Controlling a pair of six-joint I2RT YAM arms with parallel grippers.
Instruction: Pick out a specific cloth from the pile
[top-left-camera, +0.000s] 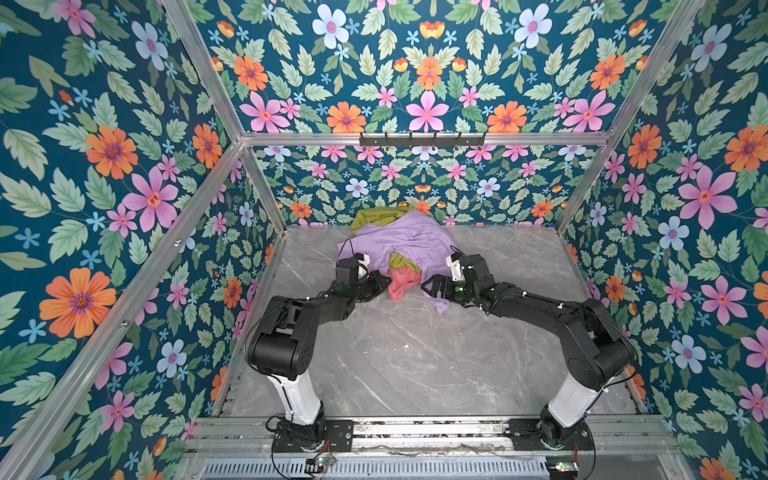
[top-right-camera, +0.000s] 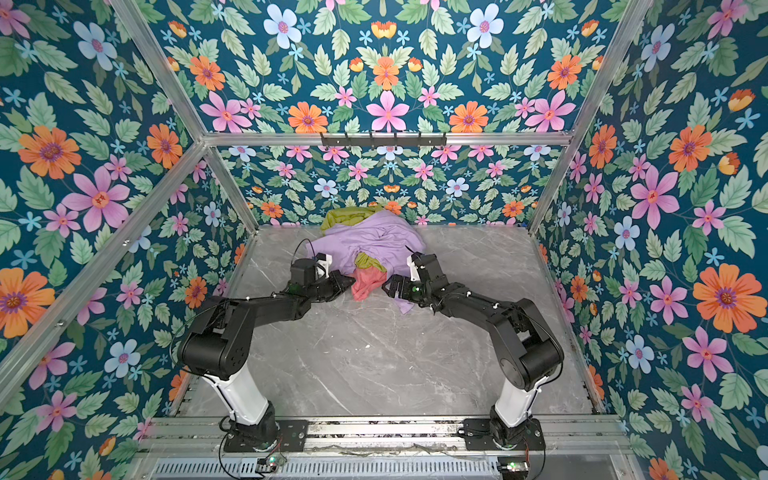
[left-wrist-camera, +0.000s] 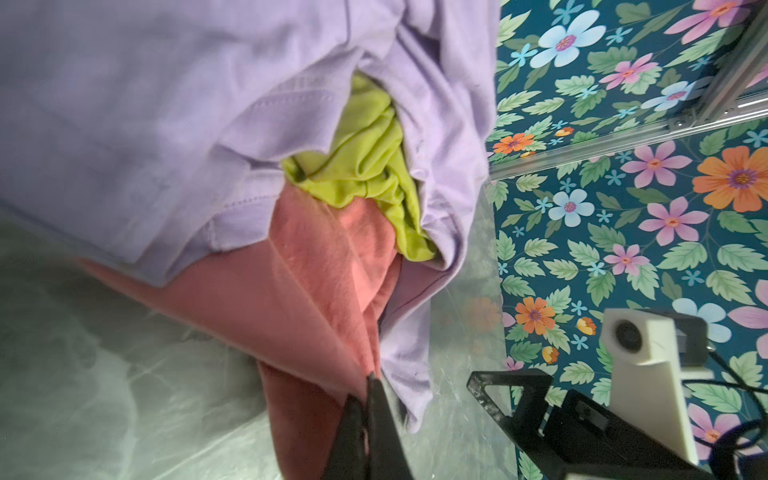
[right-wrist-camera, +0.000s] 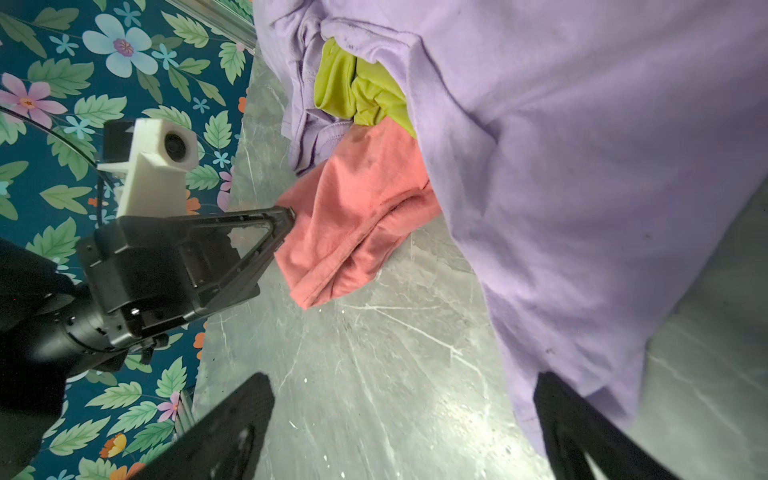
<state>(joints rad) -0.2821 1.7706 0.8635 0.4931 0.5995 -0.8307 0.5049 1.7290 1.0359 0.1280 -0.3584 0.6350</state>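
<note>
**Left gripper pinches the salmon-pink cloth at the pile's near edge**

Taking the lilac cloth (top-left-camera: 409, 239) as the landmark and reading left to right in both top views: the left gripper (top-left-camera: 384, 284) sits just beside the lilac cloth's near-left flank, its jaws pressed together on a fold of the salmon-pink cloth (top-left-camera: 402, 282). The left wrist view shows that fold drawn to a point between the closed tips, so the grip is on a thin edge of the fabric.

The salmon-pink cloth spills out from under the lilac cloth's near hem onto the grey marble tabletop (top-left-camera: 395, 365), with the olive-green cloth (top-left-camera: 401, 262) bunched directly behind it, also tucked under the lilac. A second olive-green bulge shows at the lilac cloth's far-left side.

To the right, the right gripper (top-left-camera: 432, 287) hovers just beside the lilac cloth's trailing near-right corner, jaws spread wide, holding nothing.

The salmon-pink cloth looks light, limp and soft. Part of it lies pinned under the lilac layer, so a pull will likely drag the neighbours; a slow draw away from the lilac cloth seems wise.
</note>
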